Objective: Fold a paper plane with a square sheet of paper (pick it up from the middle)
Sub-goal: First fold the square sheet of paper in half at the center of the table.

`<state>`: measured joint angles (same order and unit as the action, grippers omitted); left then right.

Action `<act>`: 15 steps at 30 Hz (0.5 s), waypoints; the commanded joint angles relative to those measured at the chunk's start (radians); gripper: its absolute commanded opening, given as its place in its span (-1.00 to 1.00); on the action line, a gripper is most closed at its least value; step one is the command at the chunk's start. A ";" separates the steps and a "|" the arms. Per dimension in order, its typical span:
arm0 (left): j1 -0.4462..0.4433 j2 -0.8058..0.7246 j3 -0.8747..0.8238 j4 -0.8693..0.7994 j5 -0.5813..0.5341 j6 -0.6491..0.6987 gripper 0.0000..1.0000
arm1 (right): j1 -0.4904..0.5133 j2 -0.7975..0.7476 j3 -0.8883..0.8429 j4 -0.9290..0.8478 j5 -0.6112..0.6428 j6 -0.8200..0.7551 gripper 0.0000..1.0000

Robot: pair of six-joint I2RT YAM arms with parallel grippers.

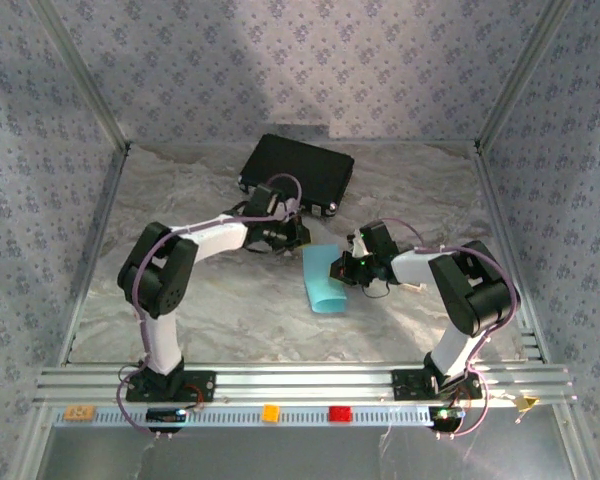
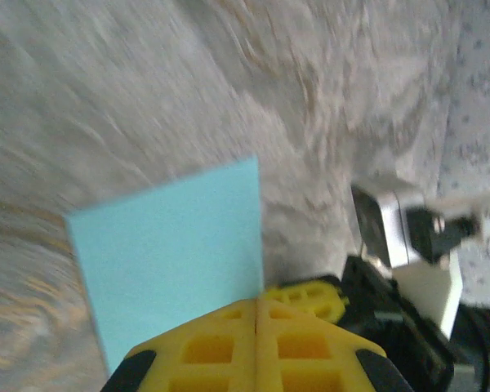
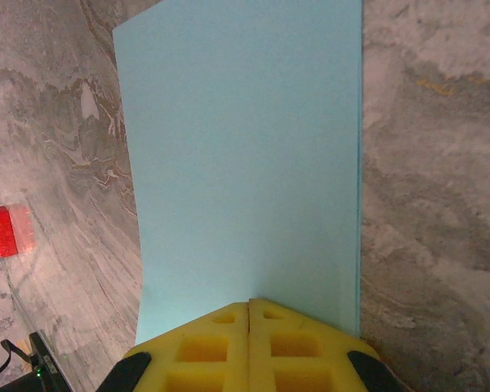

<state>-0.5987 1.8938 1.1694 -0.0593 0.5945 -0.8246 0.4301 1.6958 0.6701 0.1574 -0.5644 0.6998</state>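
Blue paper (image 3: 245, 163), edge hidden beneath right pincer (image 3: 251, 304)

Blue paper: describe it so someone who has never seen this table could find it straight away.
On the marbled grey table, look in the middle, on the near side of the black case. The blue paper lies there: thin, curled and pale blue, unlike the dark, boxy case.
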 commanded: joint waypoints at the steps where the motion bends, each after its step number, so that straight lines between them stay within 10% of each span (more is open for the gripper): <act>1: -0.045 -0.021 -0.061 -0.008 0.085 -0.027 -1.00 | 0.004 0.026 -0.049 -0.138 0.091 0.004 -1.00; 15: -0.096 -0.026 -0.235 0.059 0.079 -0.046 -1.00 | -0.002 0.018 -0.056 -0.144 0.090 0.000 -1.00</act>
<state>-0.6922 1.8927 0.9577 -0.0090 0.6765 -0.8837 0.4297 1.6897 0.6632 0.1577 -0.5583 0.6994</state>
